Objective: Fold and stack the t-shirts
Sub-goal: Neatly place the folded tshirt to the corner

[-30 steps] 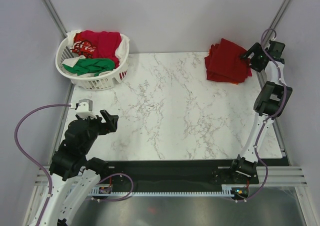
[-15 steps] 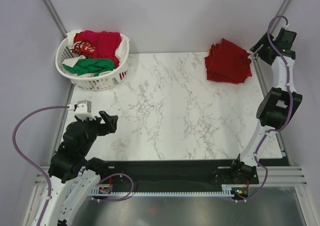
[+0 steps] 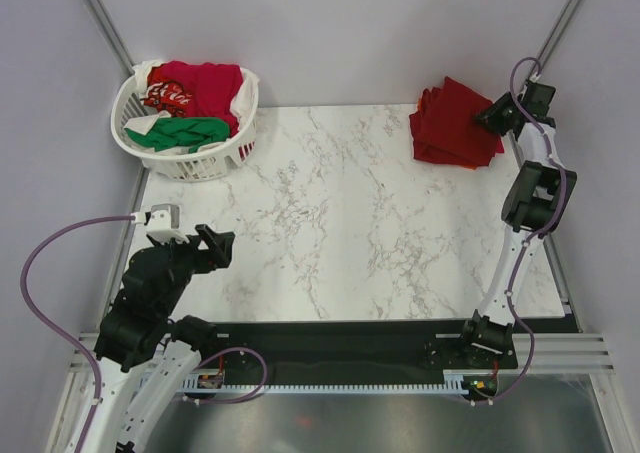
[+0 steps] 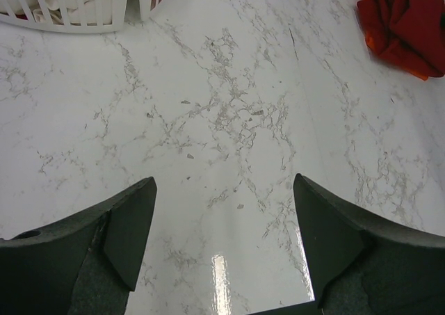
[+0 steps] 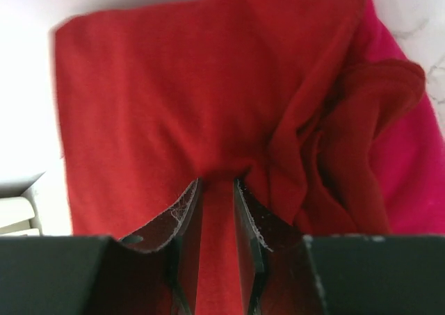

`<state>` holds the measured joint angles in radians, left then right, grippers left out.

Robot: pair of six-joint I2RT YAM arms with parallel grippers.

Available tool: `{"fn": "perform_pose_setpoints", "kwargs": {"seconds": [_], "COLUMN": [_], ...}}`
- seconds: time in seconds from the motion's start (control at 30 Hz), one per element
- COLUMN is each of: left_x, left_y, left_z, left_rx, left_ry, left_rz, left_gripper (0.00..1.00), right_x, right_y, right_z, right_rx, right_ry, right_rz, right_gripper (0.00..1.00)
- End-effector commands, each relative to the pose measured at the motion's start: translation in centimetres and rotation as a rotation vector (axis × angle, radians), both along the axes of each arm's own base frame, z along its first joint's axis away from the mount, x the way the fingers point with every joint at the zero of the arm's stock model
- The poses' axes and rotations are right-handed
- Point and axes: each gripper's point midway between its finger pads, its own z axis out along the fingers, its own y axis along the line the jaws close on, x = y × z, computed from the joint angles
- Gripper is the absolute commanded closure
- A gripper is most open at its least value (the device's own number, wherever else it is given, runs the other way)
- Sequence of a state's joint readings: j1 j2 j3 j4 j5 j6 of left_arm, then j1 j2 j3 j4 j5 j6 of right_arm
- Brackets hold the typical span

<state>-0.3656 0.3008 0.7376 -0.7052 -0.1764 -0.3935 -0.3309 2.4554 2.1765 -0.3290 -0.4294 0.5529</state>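
Right end effector (image 5: 216, 187) hovers at blurred red t-shirt (image 5: 160, 99), lower layers hidden; left end effector (image 4: 224, 183) gapes open.

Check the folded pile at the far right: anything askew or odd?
Yes. The red t-shirt pile is untidy: its top red t-shirt is bunched into ridges on one side, and a crimson-pink t-shirt sticks out beneath it. The right gripper is over the top shirt, holding nothing. Nothing looks spilled or damaged.
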Motion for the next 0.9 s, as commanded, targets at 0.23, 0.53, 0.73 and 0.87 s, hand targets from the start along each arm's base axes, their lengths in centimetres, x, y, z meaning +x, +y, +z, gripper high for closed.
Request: {"fn": "perform_pose_setpoints", "kwargs": {"seconds": [0.23,0.53,0.73,0.87], "left_x": [0.5,0.6,0.6,0.5], "left_y": [-0.1,-0.1,-0.1,-0.1], "left_z": [0.6,0.6,0.6,0.6], "left_rx": [0.016,0.016,0.015,0.015], "left_ry": [-0.003,-0.001,-0.002,-0.004], "left_rz": [-0.002,-0.002,-0.002,-0.002], "left_gripper": [0.13,0.13,0.13,0.13], "right_x": [-0.9,-1.9,-2.0,-1.0], "right_y": [-4.4,-8.2,-8.5,-7.5], "right_z": [0.7,0.5,1.3,5.1], "right_rx": [-0.065,-0.101,-0.123,-0.089], "right_ry": [-0.028,-0.01,-0.015,-0.127], "right_rz": [-0.082,-0.166,-0.18,-0.156], "right_gripper": [0.52,0.23,0.22,0.24]}}
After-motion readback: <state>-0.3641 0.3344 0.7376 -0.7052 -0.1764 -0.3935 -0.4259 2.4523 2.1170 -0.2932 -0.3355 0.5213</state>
